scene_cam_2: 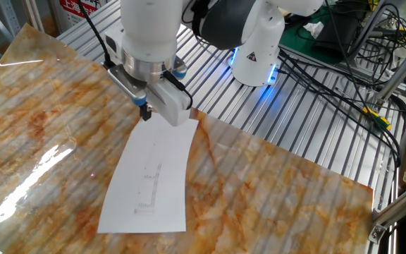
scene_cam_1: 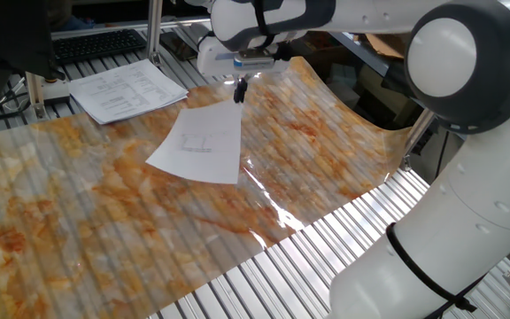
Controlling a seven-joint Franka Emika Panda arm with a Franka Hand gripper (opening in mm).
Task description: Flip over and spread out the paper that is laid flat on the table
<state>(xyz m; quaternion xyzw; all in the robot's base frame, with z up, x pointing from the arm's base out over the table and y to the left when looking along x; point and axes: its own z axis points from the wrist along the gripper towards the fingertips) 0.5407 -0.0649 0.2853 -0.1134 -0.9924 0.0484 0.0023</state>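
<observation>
Paper (scene_cam_1: pixel 198 144) (scene_cam_2: pixel 149 181): single white sheet, faint print showing on its upper face, held up in the air by the gripper over the orange-and-grey marbled covering. One corner is raised and meets the gripper tip; the remainder slopes down and away from it, the far end hanging clear above the covering.

Gripper (scene_cam_1: pixel 239 91) (scene_cam_2: pixel 146 113): positioned at the raised corner of the paper, at the edge of the sheet nearest the arm's wrist. Dark fingers drawn close together, pinched on the paper's corner as far as both views show.

Arm: white Franka, base at one side of the table, upper links reaching over the covering; wrist turned so the gripper points straight down at the table.

Stack of printed pages (scene_cam_1: pixel 127 89): on the bare metal slats beyond the covering, well apart from the paper.

Keyboard (scene_cam_1: pixel 96 42): dark, behind the stack.

Cables (scene_cam_2: pixel 344 63): black bundle on the slats beside the arm's base.
</observation>
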